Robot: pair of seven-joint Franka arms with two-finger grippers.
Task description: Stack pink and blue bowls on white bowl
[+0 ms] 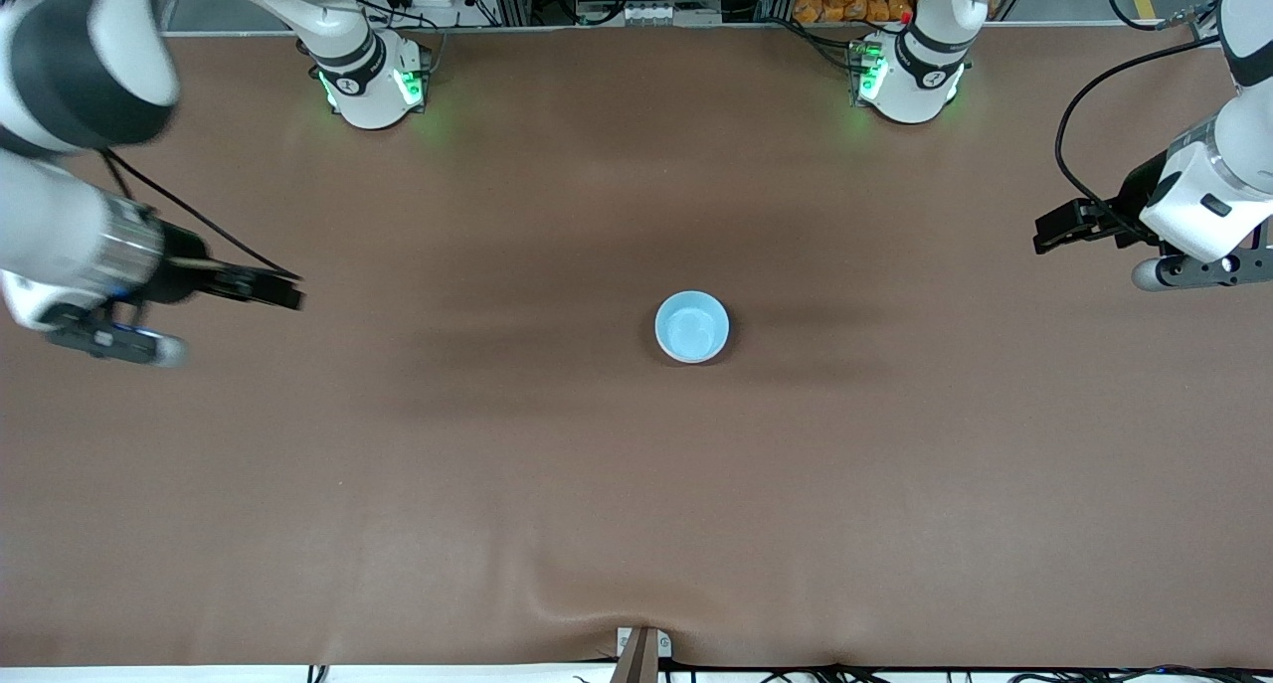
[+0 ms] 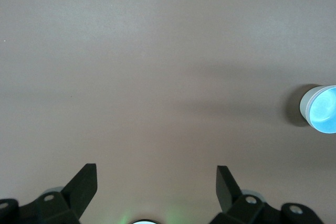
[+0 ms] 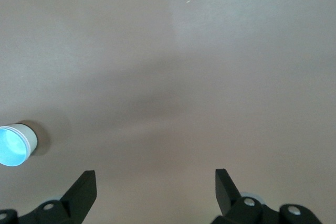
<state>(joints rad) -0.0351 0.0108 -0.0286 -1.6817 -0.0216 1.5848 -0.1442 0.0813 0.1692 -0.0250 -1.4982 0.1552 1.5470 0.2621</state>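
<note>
A light blue bowl (image 1: 692,327) stands in the middle of the table. It also shows in the left wrist view (image 2: 323,109) and the right wrist view (image 3: 10,147). Its outer wall looks white (image 2: 304,104), as of a white bowl around it. No pink bowl shows. My left gripper (image 1: 1039,238) is open and empty, up over the left arm's end of the table, well apart from the bowl; its jaws (image 2: 156,169) stand wide. My right gripper (image 1: 296,295) is open and empty over the right arm's end, its jaws (image 3: 155,172) wide too.
A brown cloth (image 1: 497,464) covers the table, with a raised wrinkle (image 1: 597,589) near the front edge by a small clamp (image 1: 641,651). The two arm bases (image 1: 373,82) (image 1: 910,77) stand along the back edge.
</note>
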